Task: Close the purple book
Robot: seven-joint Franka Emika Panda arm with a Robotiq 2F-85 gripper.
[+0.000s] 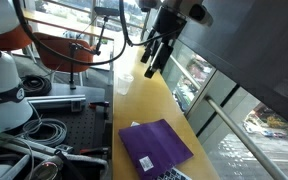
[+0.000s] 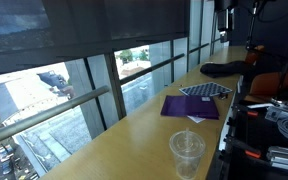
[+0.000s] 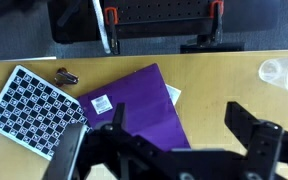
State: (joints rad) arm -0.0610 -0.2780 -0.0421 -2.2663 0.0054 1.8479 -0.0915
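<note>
Claw (image 3: 176, 112) spread wide, holding nothing; purple book (image 3: 134, 100) lies beneath it; the wrist view reveals the cover's white label (image 3: 102, 102).

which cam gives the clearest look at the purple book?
Wrist view: the purple book lies mid-frame, seen from above, white label visible. In both exterior views the book is small, seen at a slant.

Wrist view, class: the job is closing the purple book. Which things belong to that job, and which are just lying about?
Belongs to the job:
purple book
gripper, open above the counter

Just lying about:
checkerboard card
clear plastic cup
small dark object by the card
</note>
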